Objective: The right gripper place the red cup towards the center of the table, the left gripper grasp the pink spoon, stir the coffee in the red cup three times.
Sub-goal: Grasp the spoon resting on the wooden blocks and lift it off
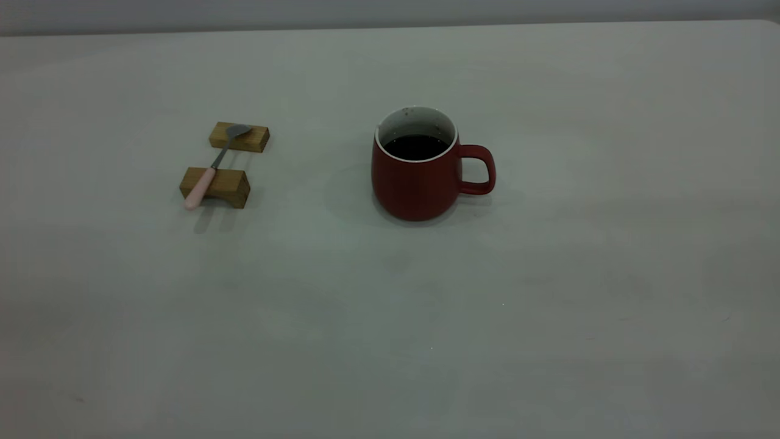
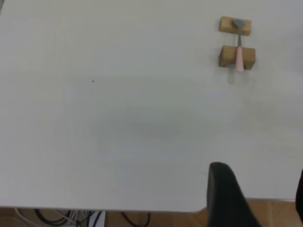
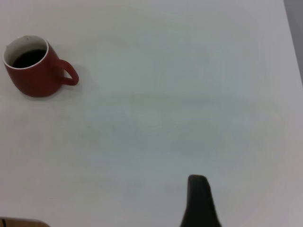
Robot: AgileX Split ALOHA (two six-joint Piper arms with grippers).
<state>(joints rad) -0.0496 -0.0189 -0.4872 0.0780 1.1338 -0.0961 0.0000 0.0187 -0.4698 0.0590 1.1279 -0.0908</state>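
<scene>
The red cup (image 1: pixel 420 167) of coffee (image 1: pixel 416 146) stands well away from the right end effector (image 3: pixel 201 201). The pink spoon (image 1: pixel 213 166) bridges two wooden blocks (image 1: pixel 216 186), far from the left end effector (image 2: pixel 255 198), whose fingers are apart; the right's I cannot tell.

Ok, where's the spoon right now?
In the exterior view the spoon lies left of the cup, bridging two wooden blocks, its pink handle overhanging the nearer block.
</scene>
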